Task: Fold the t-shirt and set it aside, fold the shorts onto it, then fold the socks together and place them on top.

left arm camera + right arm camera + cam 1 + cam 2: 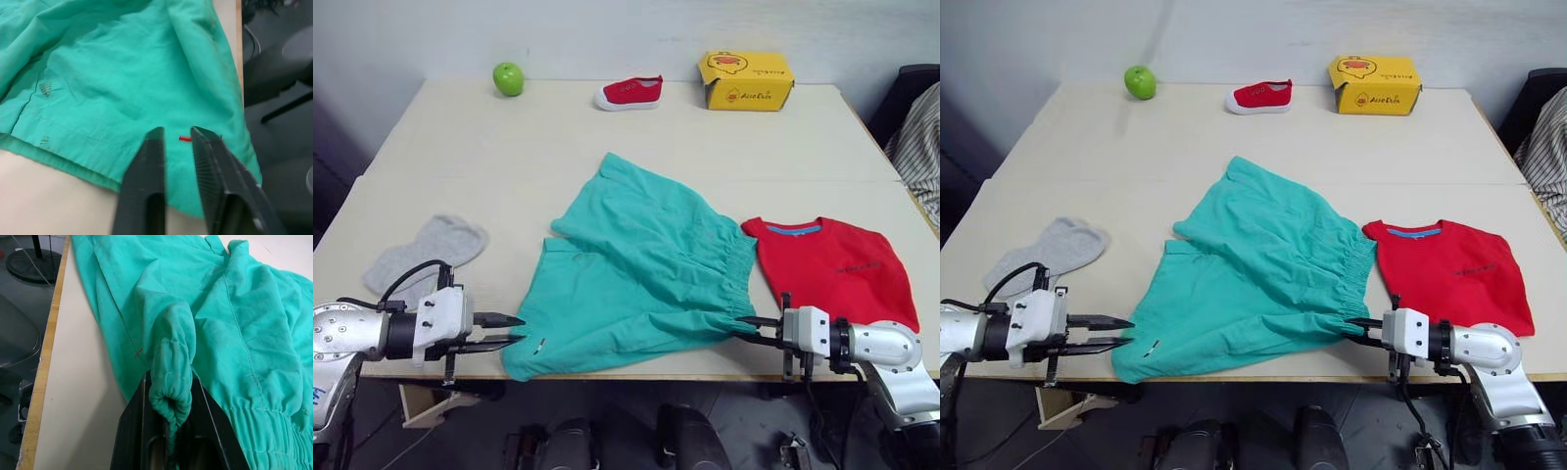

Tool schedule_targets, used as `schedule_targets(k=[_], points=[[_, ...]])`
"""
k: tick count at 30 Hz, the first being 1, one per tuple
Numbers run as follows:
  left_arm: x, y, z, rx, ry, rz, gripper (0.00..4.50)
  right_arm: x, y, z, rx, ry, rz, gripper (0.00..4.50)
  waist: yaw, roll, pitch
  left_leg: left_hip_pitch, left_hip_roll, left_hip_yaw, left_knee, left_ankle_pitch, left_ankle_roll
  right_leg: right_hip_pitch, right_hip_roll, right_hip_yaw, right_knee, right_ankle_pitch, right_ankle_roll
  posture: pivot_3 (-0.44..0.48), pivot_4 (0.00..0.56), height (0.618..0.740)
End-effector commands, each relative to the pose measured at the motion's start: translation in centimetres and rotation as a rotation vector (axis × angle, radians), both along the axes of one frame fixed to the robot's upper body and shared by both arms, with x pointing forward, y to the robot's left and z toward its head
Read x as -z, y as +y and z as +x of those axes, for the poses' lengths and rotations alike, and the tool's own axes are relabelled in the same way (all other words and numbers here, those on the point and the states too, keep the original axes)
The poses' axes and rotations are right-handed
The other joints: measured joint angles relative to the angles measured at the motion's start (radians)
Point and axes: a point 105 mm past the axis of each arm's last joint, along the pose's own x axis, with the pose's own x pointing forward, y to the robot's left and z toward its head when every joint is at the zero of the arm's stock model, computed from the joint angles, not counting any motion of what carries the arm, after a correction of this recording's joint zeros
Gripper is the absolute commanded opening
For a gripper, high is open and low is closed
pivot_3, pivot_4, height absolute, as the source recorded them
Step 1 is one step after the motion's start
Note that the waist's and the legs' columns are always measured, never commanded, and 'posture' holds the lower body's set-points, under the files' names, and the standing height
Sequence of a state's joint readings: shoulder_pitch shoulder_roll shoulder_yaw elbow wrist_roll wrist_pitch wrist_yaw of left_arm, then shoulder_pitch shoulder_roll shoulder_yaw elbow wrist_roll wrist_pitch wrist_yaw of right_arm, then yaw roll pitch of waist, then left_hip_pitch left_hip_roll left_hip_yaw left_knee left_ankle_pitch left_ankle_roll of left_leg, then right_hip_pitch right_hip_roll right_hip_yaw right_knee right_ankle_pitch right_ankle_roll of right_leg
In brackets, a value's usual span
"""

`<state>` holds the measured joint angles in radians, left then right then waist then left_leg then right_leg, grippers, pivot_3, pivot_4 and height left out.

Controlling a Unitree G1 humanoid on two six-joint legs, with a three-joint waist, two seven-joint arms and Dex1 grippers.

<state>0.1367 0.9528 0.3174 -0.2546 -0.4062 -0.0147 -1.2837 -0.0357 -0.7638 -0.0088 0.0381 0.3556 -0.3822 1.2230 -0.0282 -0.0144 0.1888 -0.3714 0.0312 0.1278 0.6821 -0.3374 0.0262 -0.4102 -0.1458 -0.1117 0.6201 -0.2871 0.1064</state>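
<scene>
While the shorts (641, 269) lie crumpled mid-desk (460, 147), just left of the folded t-shirt (832, 264), the right gripper (168, 418) is clenched on their waistband corner. Left gripper (176, 139) hangs released over the hem. Cloth judged light, limp; hold at corners.

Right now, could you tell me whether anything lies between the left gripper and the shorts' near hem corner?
Nothing visible does. The left gripper is open over the shorts' hem, close to their near corner, with cloth right under its jaws. The right gripper is shut on the waistband corner.
</scene>
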Motion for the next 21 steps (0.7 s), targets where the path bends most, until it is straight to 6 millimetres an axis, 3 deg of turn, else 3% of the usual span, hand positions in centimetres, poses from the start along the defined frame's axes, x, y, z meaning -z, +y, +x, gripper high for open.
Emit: schedule_targets(k=[1,7,12,21], points=[[0.1,1.0,-1.1,0.076,-0.061,0.019,2.15,-0.9,0.2,0.1,-0.01,-0.028,0.022,0.0,0.0,0.0,0.0,0.0,0.0,0.0,0.0,0.0,0.0,0.0,0.0,0.0,0.0,0.0,0.0,0.0,0.15,0.74],[2.2,5.7,0.2,0.016,-0.248,0.165,3.99,-1.2,0.5,0.4,-0.016,-0.033,0.027,0.0,0.001,0.001,0.0,0.0,0.0,0.0,0.0,-0.001,0.001,0.0,-0.001,-0.001,-0.001,0.0,0.0,0.0,0.15,0.74],[3.9,5.8,0.7,0.066,-0.295,0.206,3.99,-1.1,0.5,0.5,-0.019,-0.034,0.025,0.0,0.002,0.001,0.0,0.0,-0.001,-0.001,0.0,-0.001,0.002,0.0,-0.002,-0.002,0.0,0.0,0.0,0.0,0.15,0.74],[5.1,2.9,2.6,0.157,-0.411,0.2,3.99,-1.3,0.8,0.8,-0.025,-0.041,0.03,0.0,0.012,0.003,0.0,0.001,-0.002,0.0,0.0,-0.001,0.003,0.001,-0.003,-0.003,0.001,0.001,0.001,0.0,0.15,0.74]])
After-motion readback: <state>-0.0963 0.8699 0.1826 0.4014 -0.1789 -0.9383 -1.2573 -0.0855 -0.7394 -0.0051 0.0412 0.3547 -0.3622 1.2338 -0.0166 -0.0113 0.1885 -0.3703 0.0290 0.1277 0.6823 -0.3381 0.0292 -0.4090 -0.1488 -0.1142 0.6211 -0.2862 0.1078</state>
